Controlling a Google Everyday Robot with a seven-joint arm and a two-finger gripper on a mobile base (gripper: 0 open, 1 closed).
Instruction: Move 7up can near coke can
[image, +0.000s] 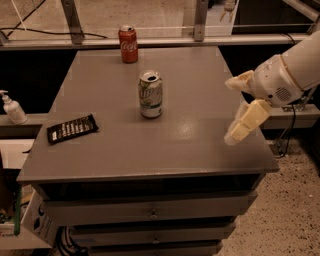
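The 7up can (150, 95) stands upright near the middle of the gray drawer cabinet's top (190, 150). The coke can (128, 44) stands upright at the far edge, well apart from it. A flat black packet (72, 129) lies toward the left edge. The gripper (230, 111) hovers over the right edge, fingers spread apart (holding nothing).
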